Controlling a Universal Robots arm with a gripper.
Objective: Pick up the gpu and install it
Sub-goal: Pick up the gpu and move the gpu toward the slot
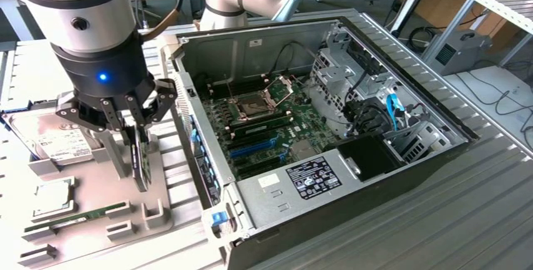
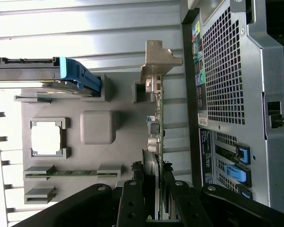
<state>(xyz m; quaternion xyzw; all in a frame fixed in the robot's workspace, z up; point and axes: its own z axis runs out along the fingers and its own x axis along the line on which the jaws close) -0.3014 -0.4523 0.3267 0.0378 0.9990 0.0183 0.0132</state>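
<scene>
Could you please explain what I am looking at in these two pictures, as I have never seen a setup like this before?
This is a robot arm with a gripper at its end. One picture comes from a camera off the arm, looking down on the bench. The other comes from a camera on the wrist, looking along the gripper. Beside an open computer case lies a grey holder tray. It carries a hard drive, a processor chip, a memory stick and the gpu, which stands on edge. The gripper is down over the gpu; whether it grips it yet, I cannot tell.
</scene>
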